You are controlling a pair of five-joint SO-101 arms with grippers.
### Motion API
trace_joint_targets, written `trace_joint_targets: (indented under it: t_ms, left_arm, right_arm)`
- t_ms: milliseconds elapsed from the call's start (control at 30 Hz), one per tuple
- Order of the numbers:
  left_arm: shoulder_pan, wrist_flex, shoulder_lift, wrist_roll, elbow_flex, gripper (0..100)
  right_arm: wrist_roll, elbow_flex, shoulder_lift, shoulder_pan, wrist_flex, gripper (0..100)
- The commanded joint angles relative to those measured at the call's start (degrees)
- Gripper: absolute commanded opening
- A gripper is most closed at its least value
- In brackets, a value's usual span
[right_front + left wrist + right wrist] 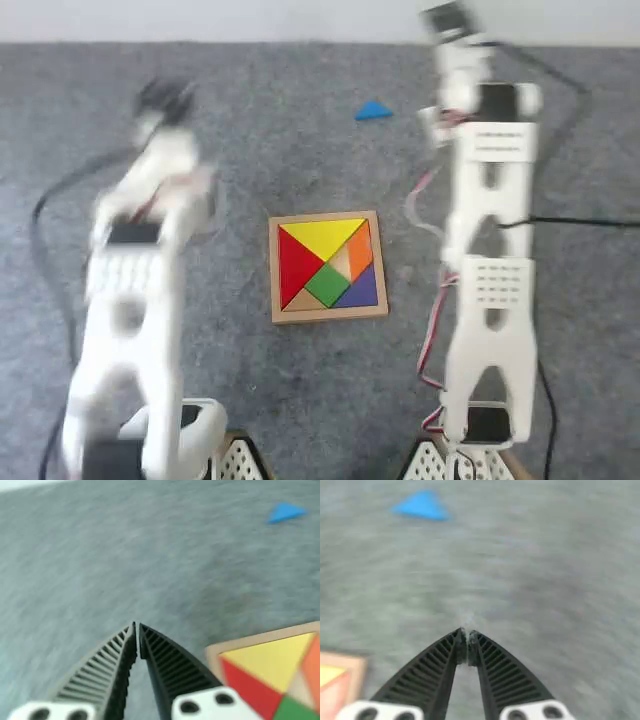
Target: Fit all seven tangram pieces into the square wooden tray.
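Covering the desk (pixel 250 150) is grey felt (pixel 300 400), a pale wall (pixel 200 20) beyond. The wooden tray (pixel 273 270) sits mid-desk, mostly filled, the blue triangle (pixel 374 111) lying well apart on the felt. Left jaws and right jaws are clenched, empty.

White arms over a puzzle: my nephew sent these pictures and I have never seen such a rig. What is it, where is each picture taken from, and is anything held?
These are two small robot arms, the left arm and right arm, side by side at a grey table. One picture looks down from a fixed camera; the other two come from a camera on each wrist, looking along its black gripper. The wooden tray holds coloured pieces, with some bare wood showing. A blue triangle lies apart on the table. The left gripper and right gripper are shut and hold nothing.
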Motion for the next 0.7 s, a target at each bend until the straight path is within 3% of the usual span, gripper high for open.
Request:
trace_joint_targets:
  t_ms: [0,167,300,400,567,667]
  left_arm:
    - [6.9,5.0,33.5,-1.3,-38.7,1]
    - [10.0,14.7,70.0,1.0,-86.7,1]
    - [9.6,13.6,94.9,0.9,-120.1,2]
    - [9.3,0.9,96.4,0.9,-114.3,3]
    - [10.3,-4.1,94.0,1.2,-108.9,3]
    - [12.2,-12.7,94.3,0.9,-108.8,3]
  right_arm:
    - [1.6,4.0,-7.0,6.1,2.8,0.7]
    - [1.9,17.6,-11.6,11.7,2.7,0.7]
    - [1.8,26.8,-16.6,12.7,2.5,0.8]
    - [1.7,32.4,-19.1,12.4,2.2,0.8]
    - [1.2,39.2,-19.2,12.4,-2.8,0.8]
    - [1.7,44.0,-19.6,10.9,-5.7,0.8]
